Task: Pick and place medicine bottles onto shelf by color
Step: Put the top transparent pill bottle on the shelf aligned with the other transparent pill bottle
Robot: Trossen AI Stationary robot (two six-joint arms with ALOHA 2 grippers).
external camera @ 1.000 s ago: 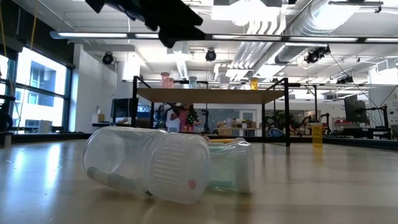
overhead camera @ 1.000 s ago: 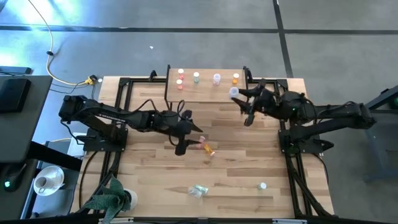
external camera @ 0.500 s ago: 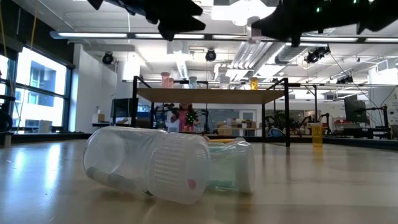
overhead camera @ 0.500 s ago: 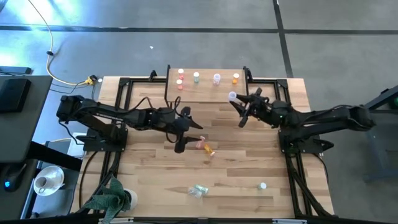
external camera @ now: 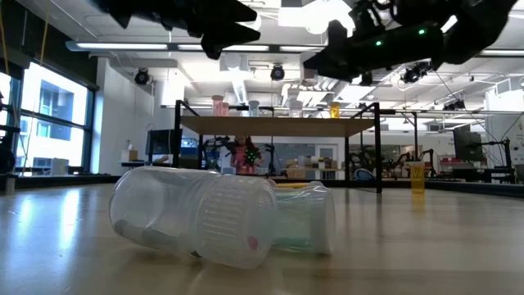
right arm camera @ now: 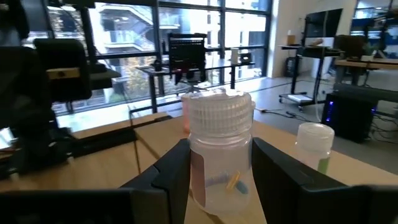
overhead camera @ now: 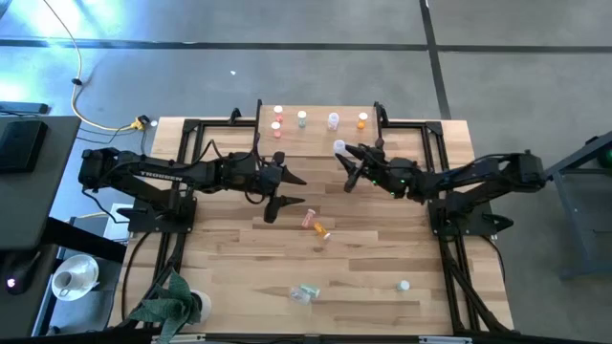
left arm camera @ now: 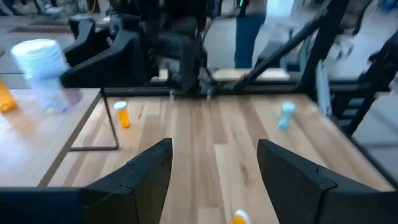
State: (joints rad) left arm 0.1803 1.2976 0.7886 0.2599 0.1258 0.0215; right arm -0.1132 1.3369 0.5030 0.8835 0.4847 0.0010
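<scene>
The right hand [overhead camera: 344,164] was clamped on a clear bottle [right arm camera: 219,149] with a white ribbed cap, its two dark fingers [right arm camera: 171,171] pressed against the bottle's sides; small capsules showed inside. From above, that bottle sat at the near edge of the shelf [overhead camera: 316,139], apparently still held above it rather than set down. On the shelf stood two red-pink bottles [overhead camera: 277,121], a pale green one [overhead camera: 302,118], a clear one [overhead camera: 333,119] and an orange one [overhead camera: 362,119], all upright in a row along the far side.

The left hand [overhead camera: 278,195] hung over the middle of the bench [overhead camera: 382,248], its fingers spread apart and holding nothing. Just beside it lay a pink and an orange bottle [overhead camera: 315,225] on their sides. Nearer the front edge lay a clear bottle beside a pale green one [overhead camera: 305,292], and one small bottle [overhead camera: 404,285] stood well apart to the right.
</scene>
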